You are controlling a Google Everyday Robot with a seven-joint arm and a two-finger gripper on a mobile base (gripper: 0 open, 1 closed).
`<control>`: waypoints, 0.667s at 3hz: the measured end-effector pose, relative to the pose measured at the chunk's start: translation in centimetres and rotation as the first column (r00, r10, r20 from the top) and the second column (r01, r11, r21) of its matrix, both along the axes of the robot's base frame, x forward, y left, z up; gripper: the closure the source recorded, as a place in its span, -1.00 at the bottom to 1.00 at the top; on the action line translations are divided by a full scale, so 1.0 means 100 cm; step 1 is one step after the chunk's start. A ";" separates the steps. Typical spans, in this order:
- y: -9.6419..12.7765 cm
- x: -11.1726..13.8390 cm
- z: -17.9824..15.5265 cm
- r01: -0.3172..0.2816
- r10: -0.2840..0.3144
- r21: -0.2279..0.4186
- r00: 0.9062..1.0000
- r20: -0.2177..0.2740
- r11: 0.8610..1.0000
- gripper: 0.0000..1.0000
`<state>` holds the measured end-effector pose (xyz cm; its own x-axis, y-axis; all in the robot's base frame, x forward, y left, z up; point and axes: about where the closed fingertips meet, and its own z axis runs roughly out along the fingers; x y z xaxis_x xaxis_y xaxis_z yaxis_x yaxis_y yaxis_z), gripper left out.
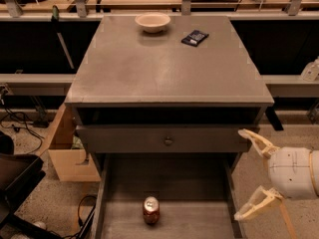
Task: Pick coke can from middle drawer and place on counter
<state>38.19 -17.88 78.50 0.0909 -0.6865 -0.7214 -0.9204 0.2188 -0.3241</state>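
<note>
Hovering right of the middle drawer, the end effector is spread wide and empty; the coke can stands upright on the drawer floor.

Gripper sits around 4 o'clock in frame, pale fingers splayed wide, tips aimed toward 9 o'clock, looks empty from here.

Coke can upright on middle drawer floor; pincer right, spread.
</note>
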 end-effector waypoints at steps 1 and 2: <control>0.014 0.007 -0.039 -0.009 0.011 0.050 0.999 -0.033 0.999 -1.00; 0.047 0.018 -0.108 -0.035 0.047 0.144 0.995 -0.086 0.989 -1.00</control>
